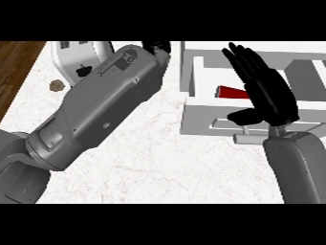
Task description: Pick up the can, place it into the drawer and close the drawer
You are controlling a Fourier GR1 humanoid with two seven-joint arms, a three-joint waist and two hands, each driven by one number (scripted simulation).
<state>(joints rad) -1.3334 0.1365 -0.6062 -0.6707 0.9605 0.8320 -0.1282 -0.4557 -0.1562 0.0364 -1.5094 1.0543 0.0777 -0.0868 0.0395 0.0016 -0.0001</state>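
The red cylindrical can [233,92] lies on its side inside the white box-shaped drawer [193,98], which stands pulled open on the pale marbled countertop [165,162]. Over the drawer's front wall hangs the black right hand [267,91], fingers straight and spread wide, holding nothing, its thumb down by the grey bar handle [248,139] on the drawer's face. Across on the left, the big grey left forearm [94,105] slants up the view, and only the wrist end of the black left hand [157,48] shows at the top edge: whether it is open or closed cannot be told. Beyond it sits a white appliance [81,55], with a small brown lump [57,85] nearby on the counter.
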